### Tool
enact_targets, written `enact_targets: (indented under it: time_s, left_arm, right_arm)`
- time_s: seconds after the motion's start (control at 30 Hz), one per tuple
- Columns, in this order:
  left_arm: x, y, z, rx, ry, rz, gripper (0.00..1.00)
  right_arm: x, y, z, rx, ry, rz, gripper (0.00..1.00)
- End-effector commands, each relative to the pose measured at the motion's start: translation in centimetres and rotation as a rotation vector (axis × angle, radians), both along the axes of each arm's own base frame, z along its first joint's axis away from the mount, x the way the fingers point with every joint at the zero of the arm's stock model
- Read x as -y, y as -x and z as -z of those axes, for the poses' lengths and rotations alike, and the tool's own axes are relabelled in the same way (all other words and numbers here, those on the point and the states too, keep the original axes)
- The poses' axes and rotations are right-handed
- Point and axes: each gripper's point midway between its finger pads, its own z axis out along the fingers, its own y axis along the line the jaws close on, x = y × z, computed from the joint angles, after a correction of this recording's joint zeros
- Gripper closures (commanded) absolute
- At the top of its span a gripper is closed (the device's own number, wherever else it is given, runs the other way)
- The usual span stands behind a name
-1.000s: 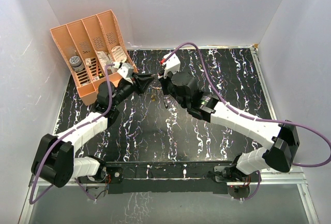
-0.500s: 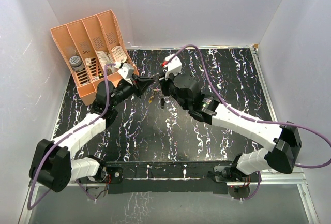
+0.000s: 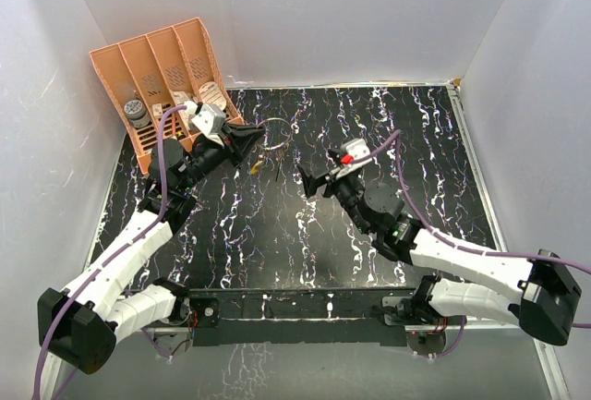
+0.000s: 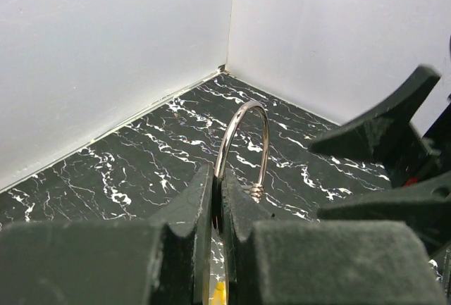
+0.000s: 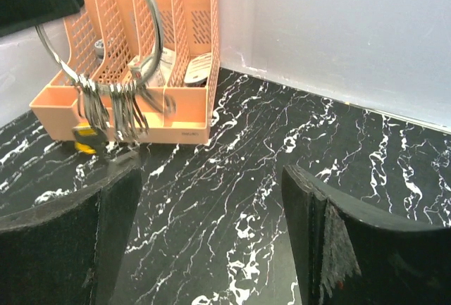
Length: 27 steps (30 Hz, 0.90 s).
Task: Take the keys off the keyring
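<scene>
The keyring (image 3: 275,136) is a thin silvery loop held off the table, with my left gripper (image 3: 257,141) shut on its wire. In the left wrist view the keyring (image 4: 244,141) rises from between the closed pads, and a bit of yellow (image 4: 220,292) shows below them. The keys (image 5: 113,111) hang in a bunch from the keyring (image 5: 152,34), and one has a yellow head (image 5: 86,140). From above, the keys (image 3: 269,165) dangle well above the table. My right gripper (image 3: 319,175) is open, empty, and apart from the ring to its right. Its fingers (image 5: 320,238) frame bare table.
An orange slotted organizer (image 3: 152,67) with small items stands at the back left, just behind my left gripper. It also fills the upper left of the right wrist view as the organizer (image 5: 184,72). The black marbled table (image 3: 416,141) is walled in white.
My right gripper has opened and drawn back to the right and toward the near edge, away from the ring. My left gripper has closed on the keyring and has moved up.
</scene>
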Motion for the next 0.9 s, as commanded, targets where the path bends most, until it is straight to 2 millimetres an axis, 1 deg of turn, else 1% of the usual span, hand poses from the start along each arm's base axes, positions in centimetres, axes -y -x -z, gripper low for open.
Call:
enact_targets:
  time_s: [0.0, 0.07, 0.23, 0.37, 0.5, 0.63, 0.87]
  left_arm:
    - [0.1, 1.3, -3.8, 0.036, 0.065, 0.032, 1.0]
    - [0.3, 1.6, -4.6, 0.029, 0.093, 0.052, 1.0]
    - [0.2, 2.2, -6.0, 0.025, 0.136, 0.063, 1.0]
    - [0.0, 2.3, -6.1, 0.024, 0.136, 0.052, 1.0]
    - [-0.1, 2.4, -6.1, 0.012, 0.138, 0.05, 1.0]
    - [-0.4, 2.2, -6.3, 0.004, 0.147, 0.027, 1.0]
    - [-0.8, 1.9, -6.5, -0.004, 0.148, -0.005, 1.0]
  right_arm:
    - [0.4, 0.7, -2.2, 0.153, -0.138, -0.019, 0.23]
    - [-0.2, 0.7, -2.1, 0.165, -0.143, -0.041, 0.26]
    - [-2.6, 0.4, -2.0, 0.142, -0.139, -0.105, 0.33]
    - [-3.9, 0.3, -2.2, 0.132, -0.137, -0.143, 0.34]
    - [-4.6, -0.1, -2.4, 0.14, -0.141, -0.146, 0.34]
    - [-5.6, -0.5, -2.5, 0.14, -0.138, -0.167, 0.36]
    - [-6.6, -0.6, -2.3, 0.133, -0.147, -0.19, 0.37]
